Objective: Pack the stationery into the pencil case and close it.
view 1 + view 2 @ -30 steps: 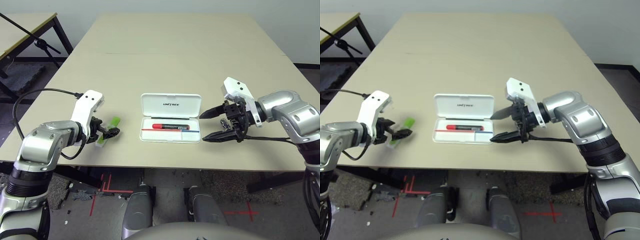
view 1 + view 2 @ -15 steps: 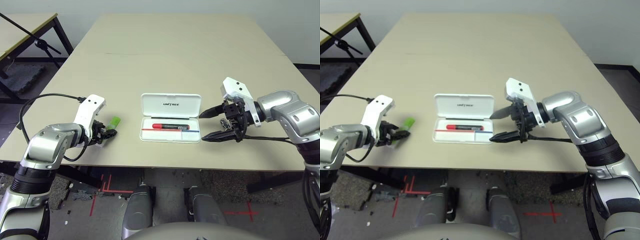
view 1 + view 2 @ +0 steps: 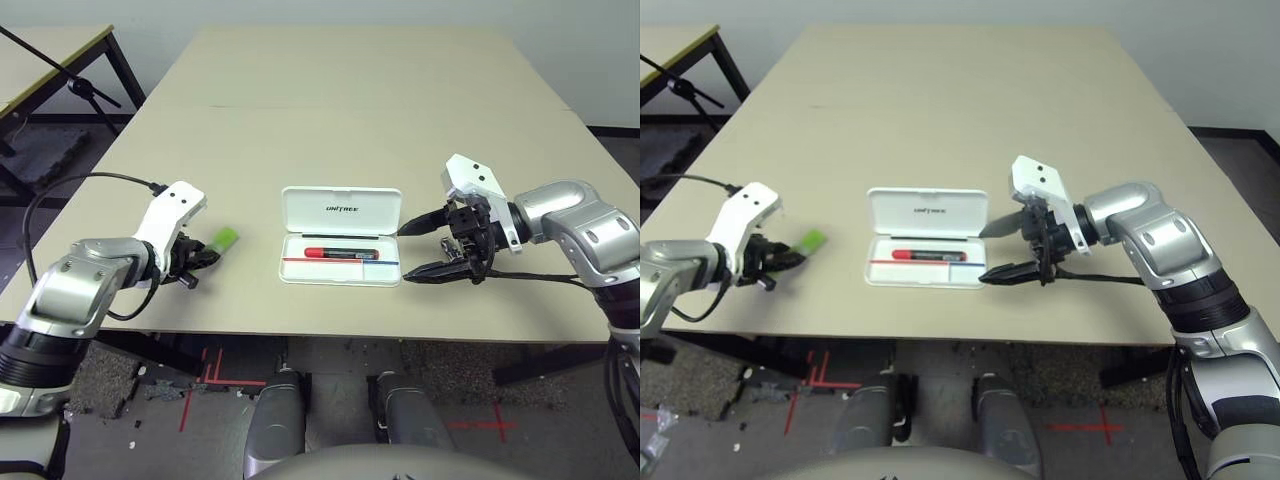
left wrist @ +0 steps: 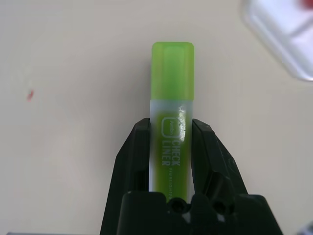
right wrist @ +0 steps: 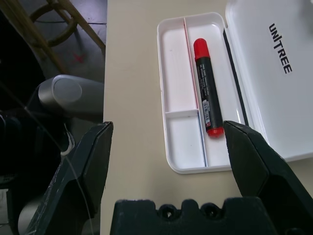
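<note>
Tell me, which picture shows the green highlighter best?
The left wrist view: the highlighter runs up the middle, printed label showing, clamped between the left gripper fingers. The eye views show a small green tip beside that gripper.

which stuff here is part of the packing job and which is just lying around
Part of the job:
- lime-green highlighter, gripped by the left gripper
- red-and-black marker, lying in the open white pencil case
- right gripper, jaws open beside the case

Just lying about:
- second table at far left
- red tape marks on the floor
</note>
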Robot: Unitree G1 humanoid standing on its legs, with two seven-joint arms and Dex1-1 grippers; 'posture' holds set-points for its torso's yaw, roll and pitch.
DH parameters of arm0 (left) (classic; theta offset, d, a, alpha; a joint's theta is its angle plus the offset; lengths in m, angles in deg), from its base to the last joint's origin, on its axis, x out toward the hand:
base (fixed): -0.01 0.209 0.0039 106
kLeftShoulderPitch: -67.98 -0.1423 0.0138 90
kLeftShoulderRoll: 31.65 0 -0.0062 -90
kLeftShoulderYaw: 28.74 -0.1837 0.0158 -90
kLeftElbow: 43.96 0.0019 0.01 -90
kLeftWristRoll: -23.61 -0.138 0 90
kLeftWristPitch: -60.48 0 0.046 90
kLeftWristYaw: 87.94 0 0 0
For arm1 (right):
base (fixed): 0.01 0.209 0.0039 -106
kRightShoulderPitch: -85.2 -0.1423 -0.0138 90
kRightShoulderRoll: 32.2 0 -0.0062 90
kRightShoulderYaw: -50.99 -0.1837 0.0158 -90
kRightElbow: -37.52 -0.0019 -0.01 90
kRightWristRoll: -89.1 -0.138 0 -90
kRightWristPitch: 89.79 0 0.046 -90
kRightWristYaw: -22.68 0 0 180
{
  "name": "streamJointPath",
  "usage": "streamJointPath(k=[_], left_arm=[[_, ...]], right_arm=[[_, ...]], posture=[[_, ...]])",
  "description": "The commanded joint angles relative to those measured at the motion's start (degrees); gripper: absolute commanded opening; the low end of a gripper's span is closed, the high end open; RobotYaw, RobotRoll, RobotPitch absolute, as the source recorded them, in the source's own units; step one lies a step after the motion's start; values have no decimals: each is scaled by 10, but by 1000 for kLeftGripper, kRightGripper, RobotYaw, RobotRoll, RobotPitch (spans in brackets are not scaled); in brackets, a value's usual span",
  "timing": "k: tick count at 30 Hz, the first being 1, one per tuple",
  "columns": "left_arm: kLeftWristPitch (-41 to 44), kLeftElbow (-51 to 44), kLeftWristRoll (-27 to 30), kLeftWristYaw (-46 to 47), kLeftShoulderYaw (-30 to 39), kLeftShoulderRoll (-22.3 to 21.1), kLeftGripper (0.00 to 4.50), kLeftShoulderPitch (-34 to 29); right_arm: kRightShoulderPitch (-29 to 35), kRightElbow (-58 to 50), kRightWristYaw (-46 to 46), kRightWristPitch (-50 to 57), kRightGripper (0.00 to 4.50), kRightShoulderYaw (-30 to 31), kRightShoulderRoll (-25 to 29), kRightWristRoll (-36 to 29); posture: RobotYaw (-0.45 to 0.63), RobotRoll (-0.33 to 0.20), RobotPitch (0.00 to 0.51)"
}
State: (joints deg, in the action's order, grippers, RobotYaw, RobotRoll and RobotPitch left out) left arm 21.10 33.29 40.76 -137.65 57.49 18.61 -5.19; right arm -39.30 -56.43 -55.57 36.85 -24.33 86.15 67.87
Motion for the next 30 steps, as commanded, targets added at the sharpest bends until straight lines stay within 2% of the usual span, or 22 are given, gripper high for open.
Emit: streamJointPath(k=[1, 6, 10, 22, 30], left_arm=[[-32, -29, 4, -47, -30, -14, 1071, -1], [-72, -65, 23, -116, -52, -14, 1071, 11], [-118, -81, 14, -167, -85, -10, 1071, 28], [-184, 16, -90, -189, -226, 96, 1071, 187], [-226, 90, -129, -206, -259, 148, 1071, 213]], right_arm=[[-5, 6, 5, -2, 4500, 1, -2, 4], [-5, 5, 8, -2, 4500, 4, -4, 6], [-5, 9, 11, -5, 4500, 5, -6, 10], [-8, 19, 14, -11, 4500, 4, -8, 16], [2, 8, 24, -6, 4500, 0, -5, 14]], posture=[[42, 0, 86], [41, 0, 86], [41, 0, 86], [20, 0, 77], [-6, 0, 80]])
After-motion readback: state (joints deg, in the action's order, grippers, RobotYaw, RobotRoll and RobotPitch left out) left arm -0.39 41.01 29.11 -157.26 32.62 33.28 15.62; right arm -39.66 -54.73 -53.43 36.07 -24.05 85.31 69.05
